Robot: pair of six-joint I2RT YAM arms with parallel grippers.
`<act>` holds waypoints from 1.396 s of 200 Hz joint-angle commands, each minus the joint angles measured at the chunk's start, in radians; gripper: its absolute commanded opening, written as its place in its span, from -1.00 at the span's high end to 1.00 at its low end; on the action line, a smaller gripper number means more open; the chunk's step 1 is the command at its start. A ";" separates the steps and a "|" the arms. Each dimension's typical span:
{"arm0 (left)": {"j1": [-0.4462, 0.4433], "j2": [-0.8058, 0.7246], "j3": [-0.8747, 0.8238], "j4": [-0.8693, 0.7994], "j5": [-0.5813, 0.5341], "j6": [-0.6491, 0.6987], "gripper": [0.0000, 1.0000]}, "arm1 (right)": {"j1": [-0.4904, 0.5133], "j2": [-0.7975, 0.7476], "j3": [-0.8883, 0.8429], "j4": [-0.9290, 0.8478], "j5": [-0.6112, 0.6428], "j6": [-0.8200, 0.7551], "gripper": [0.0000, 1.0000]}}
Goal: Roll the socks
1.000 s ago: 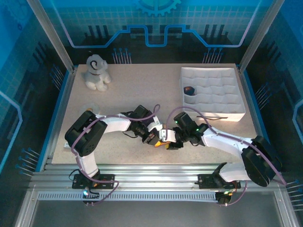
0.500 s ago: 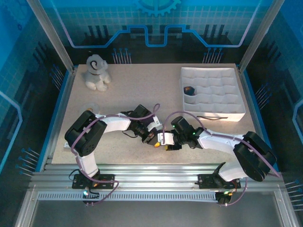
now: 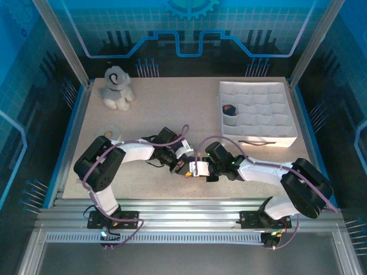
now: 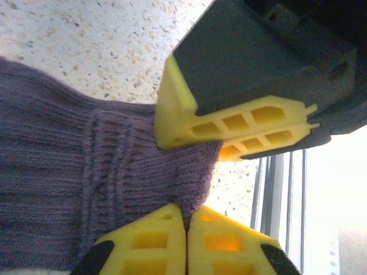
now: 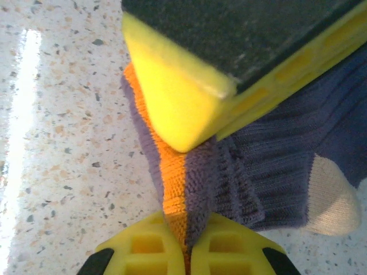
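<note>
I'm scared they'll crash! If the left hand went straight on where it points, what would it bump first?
Probably the right hand: its yellow finger sits just ahead of the left hand, on the purple socks both pinch. Depth is unclear.

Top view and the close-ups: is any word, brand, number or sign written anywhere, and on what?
None can be read.
The back wall shows a gear drawing and blue lines, no letters.
The socks, tray and plush dog carry no print that I can see.
</note>
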 commanded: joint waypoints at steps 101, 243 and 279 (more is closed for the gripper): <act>0.035 -0.336 -0.397 0.581 -0.238 -0.104 0.21 | -0.113 0.213 0.267 -0.430 -0.266 0.039 1.00; -0.087 -0.219 -0.418 0.766 -0.312 -0.016 0.01 | -0.208 0.384 0.465 -0.638 -0.402 0.143 1.00; -0.087 -0.167 -0.406 0.788 -0.305 -0.021 0.06 | -0.218 0.378 0.465 -0.642 -0.419 0.154 1.00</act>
